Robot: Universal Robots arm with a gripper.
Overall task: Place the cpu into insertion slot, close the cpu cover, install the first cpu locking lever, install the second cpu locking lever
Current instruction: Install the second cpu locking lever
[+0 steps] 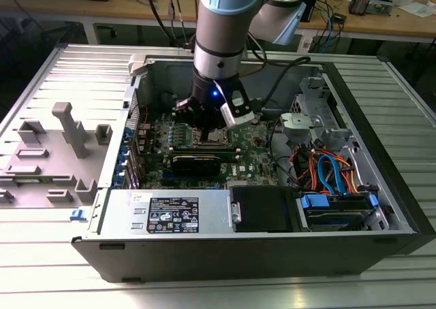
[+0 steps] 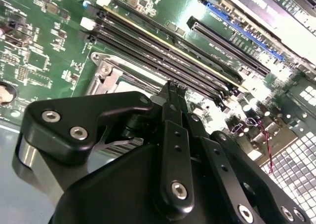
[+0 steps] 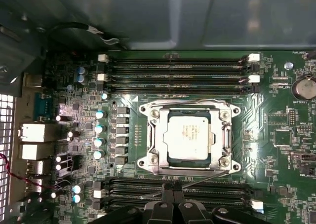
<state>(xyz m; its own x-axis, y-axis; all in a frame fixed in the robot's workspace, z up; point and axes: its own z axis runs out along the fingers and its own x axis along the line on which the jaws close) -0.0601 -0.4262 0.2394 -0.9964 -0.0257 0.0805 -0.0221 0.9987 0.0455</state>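
In the exterior view my arm [image 1: 225, 23] reaches down into an open computer case [image 1: 381, 186] that lies on its side on the slatted metal bench [image 1: 41, 254]. My jaws hang low over the middle of the green circuit board [image 1: 255, 152], covering the spot they work on. A grey plastic fixture [image 1: 65, 142] stands on the bench to the exterior view's left of the case. A bundle of blue and orange cables [image 1: 327, 169] sits in the case toward the exterior view's right.

In the second wrist view my black fingers [image 2: 173, 135] taper to a point with the tips drawn together, no gap showing between them. Just past the tips lies a corner of the silvery cpu cover [image 2: 106, 73], and beyond it run long black memory slots [image 2: 163, 51].

In the first wrist view the cpu [image 3: 190, 137] lies flat in the insertion slot [image 3: 190, 163], its dull silver top showing through the window of the cpu cover [image 3: 157, 135], which is folded down over it. The socket sits between two banks of memory slots. A thin metal locking lever [image 3: 207, 177] slants across the side of the socket nearest my fingertips [image 3: 167, 204], standing out from the frame. My jaws are narrow and meet right at this lever; they are shut and do not pinch it. A round coin cell [image 3: 305, 88] sits well apart from the socket.
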